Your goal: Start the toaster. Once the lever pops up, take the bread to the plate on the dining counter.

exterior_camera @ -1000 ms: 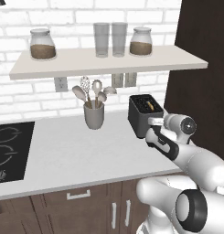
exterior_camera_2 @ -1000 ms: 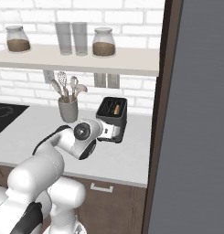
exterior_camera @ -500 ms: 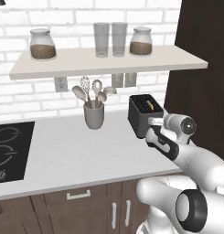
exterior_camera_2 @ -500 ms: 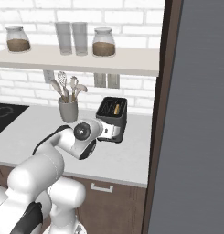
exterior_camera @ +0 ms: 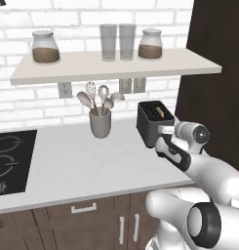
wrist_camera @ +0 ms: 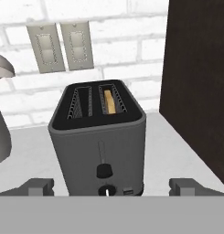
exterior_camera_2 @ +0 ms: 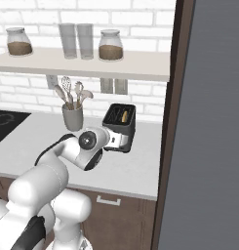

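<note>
The end effector [wrist_camera: 111, 187] stands spread to its widest, with one dark fingertip [wrist_camera: 38, 186] low on each side of the toaster's front in the hand view, and nothing is held between them. Neither tip touches the toaster [wrist_camera: 98, 137]; both sit apart from its walls, and the hand faces the front panel squarely. In the left base view the end effector [exterior_camera: 166, 131] sits right up against the toaster's front face, though whether it touches there cannot be told.

The toaster [exterior_camera: 154, 122] stands on the white counter [exterior_camera: 87, 161] near its right end, toward the back edge, next to a dark tall cabinet panel [exterior_camera: 216, 83]. Its front carries one lever [wrist_camera: 104, 171] partway down a vertical slot and one small knob [wrist_camera: 105, 190] below it. It has two slots on top; the bread [wrist_camera: 110, 101] is one slice, standing in the right-hand slot as the hand sees it, while the other slot is empty.

Further along the counter, toward the middle of the back edge, is one grey utensil cup [exterior_camera: 100, 123] holding several spoons and a whisk. At the left edge lies a black hob [exterior_camera: 9, 161].

On the wall behind are one outlet plate and two switch plates [wrist_camera: 61, 45]. Above, one shelf [exterior_camera: 111, 66] carries two jars [exterior_camera: 45, 47] and two glasses [exterior_camera: 117, 42].
</note>
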Available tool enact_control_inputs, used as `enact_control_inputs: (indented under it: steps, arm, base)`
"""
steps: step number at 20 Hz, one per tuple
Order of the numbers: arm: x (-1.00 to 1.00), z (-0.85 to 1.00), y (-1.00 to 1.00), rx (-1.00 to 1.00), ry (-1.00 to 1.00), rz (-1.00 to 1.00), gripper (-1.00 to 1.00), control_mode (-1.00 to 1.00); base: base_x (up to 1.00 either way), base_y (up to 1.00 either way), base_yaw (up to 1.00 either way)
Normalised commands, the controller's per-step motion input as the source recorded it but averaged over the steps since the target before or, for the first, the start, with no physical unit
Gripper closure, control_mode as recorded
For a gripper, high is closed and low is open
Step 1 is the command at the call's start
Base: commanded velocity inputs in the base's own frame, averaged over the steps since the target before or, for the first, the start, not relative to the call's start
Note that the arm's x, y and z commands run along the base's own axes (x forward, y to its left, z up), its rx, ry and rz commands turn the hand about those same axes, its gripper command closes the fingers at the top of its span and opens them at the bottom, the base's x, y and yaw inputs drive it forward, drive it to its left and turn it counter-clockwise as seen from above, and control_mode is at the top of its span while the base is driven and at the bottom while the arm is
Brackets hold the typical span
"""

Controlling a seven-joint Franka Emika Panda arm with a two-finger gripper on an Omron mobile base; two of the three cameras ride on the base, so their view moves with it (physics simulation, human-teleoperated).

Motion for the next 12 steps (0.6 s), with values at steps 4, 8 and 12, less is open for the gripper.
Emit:
enact_control_inputs:
  steps: [4,8,12]
  arm:
    - [0.00,0.00,0.07,0.00,0.00,0.00,-1.00,-1.00]
    - [0.00,0.00,0.14,0.00,0.00,0.00,-1.00,-1.00]
    - [0.00,0.00,0.05,0.00,0.00,0.00,-1.00,-1.00]
  base:
    - [0.00,0.00,0.00]
    - [0.00,0.00,0.00]
    - [0.00,0.00,0.00]
